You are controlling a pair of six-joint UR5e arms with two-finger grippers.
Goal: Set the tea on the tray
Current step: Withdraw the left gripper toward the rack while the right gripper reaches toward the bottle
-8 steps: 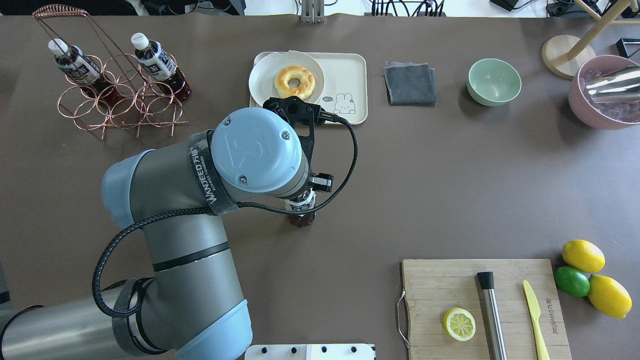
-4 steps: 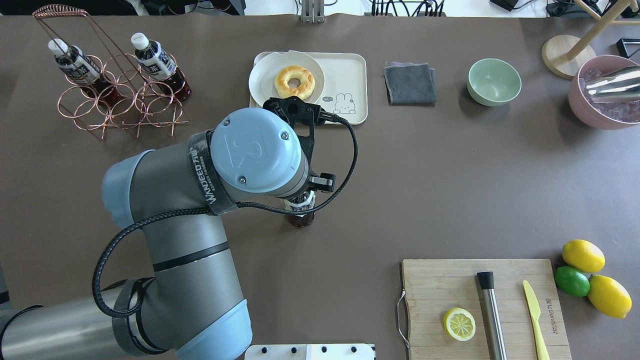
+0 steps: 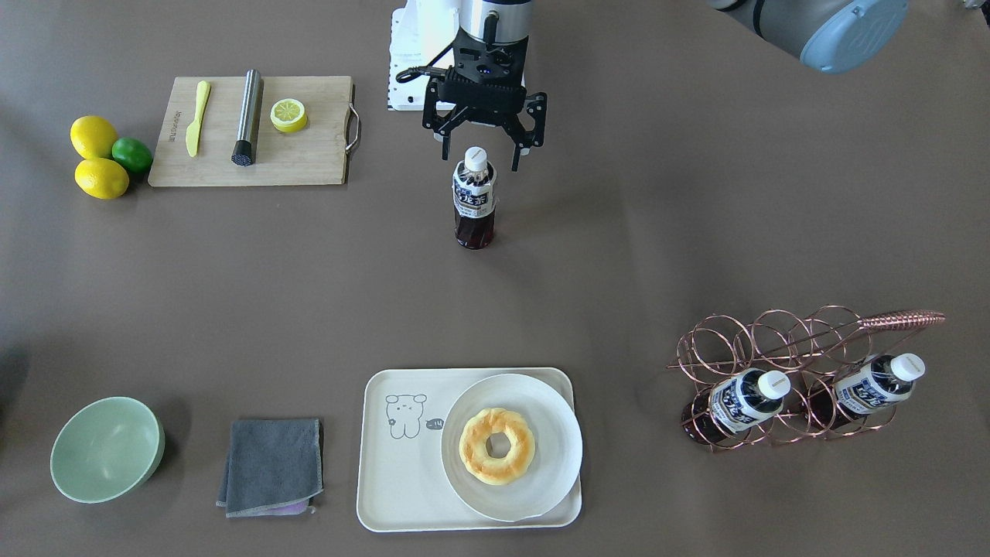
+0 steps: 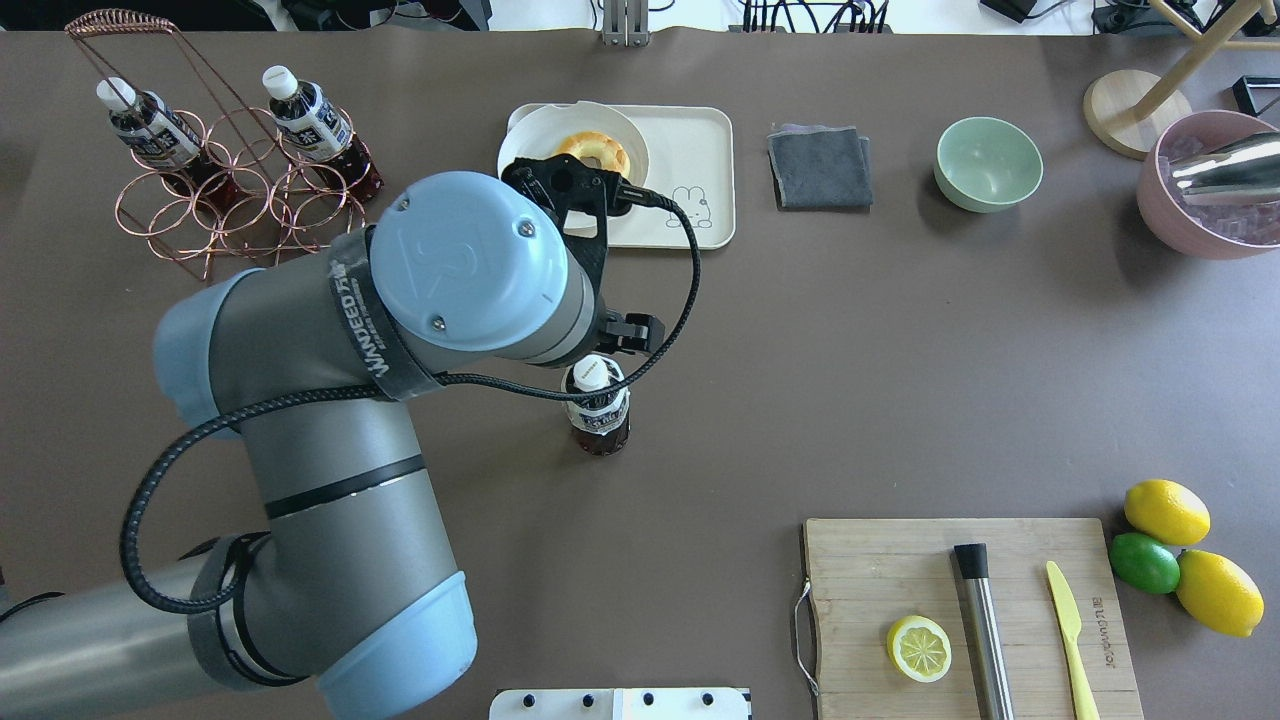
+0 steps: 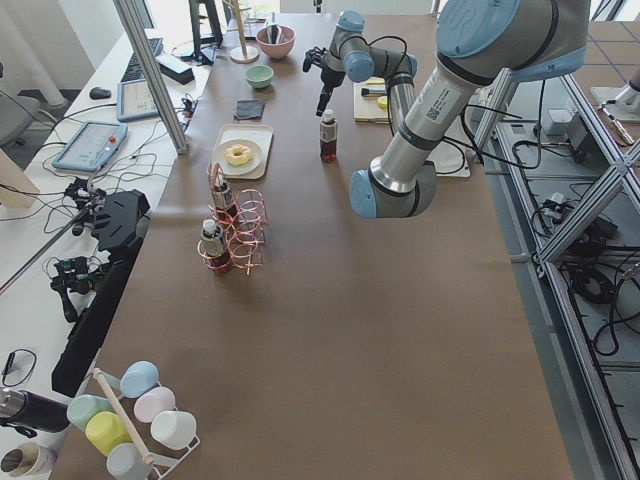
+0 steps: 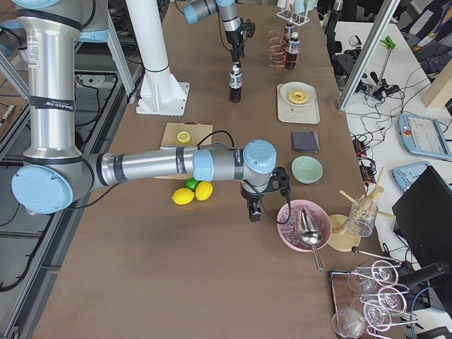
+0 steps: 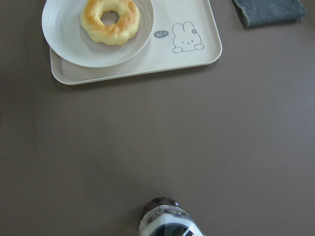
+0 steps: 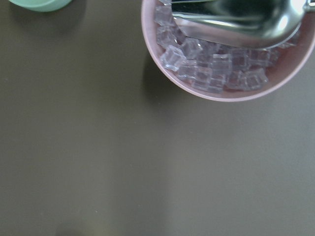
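Observation:
A tea bottle [image 3: 473, 197] stands upright on the table's middle, alone; it also shows in the overhead view [image 4: 597, 405] and at the bottom of the left wrist view [image 7: 170, 222]. My left gripper [image 3: 481, 157] is open, its fingers spread just above and to either side of the white cap, not touching it. The cream tray [image 3: 402, 495] lies farther out, well apart from the bottle, with a plate [image 3: 553, 433] and a doughnut on it; its bare half shows the line drawing [image 4: 690, 140]. My right gripper [image 6: 253, 212] is beside the pink bowl; it is open.
Two more bottles [image 4: 315, 120] stand in a copper wire rack [image 4: 240, 200] at far left. A grey cloth [image 4: 820, 165], a green bowl [image 4: 988, 163] and a pink bowl of ice [image 4: 1200, 215] line the far side. A cutting board [image 4: 960, 640] and lemons [image 4: 1165, 510] lie near right.
My left arm has risen and drawn back from the bottle, uncovering its white cap. The bottle stands where it was.

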